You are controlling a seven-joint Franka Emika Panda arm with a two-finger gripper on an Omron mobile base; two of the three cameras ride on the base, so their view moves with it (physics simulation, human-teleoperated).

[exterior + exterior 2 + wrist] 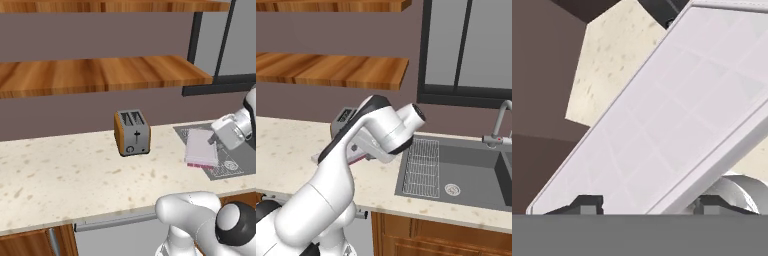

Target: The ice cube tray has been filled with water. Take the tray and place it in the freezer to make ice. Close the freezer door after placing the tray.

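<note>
The ice cube tray [200, 146], a thin pale lavender slab with a magenta lower edge, is held up in front of the dark grey sink [235, 162] at the right. My gripper [214, 140] reaches in from the right and is shut on the tray's right side. In the hand view the tray [662, 125] runs diagonally across the picture, showing its faint grid of cells, with my gripper [647, 205] closed on its near end and one fingertip on either side. My arm hides most of the tray in the right base view. The freezer and the freezer door are out of view.
An orange-sided steel toaster [132, 132] stands on the speckled counter [60, 175], left of the tray. Wooden shelves [100, 75] hang above the counter. Right of the arm is a grey sink [456, 170] with a wire rack and a faucet [500, 125], under a window.
</note>
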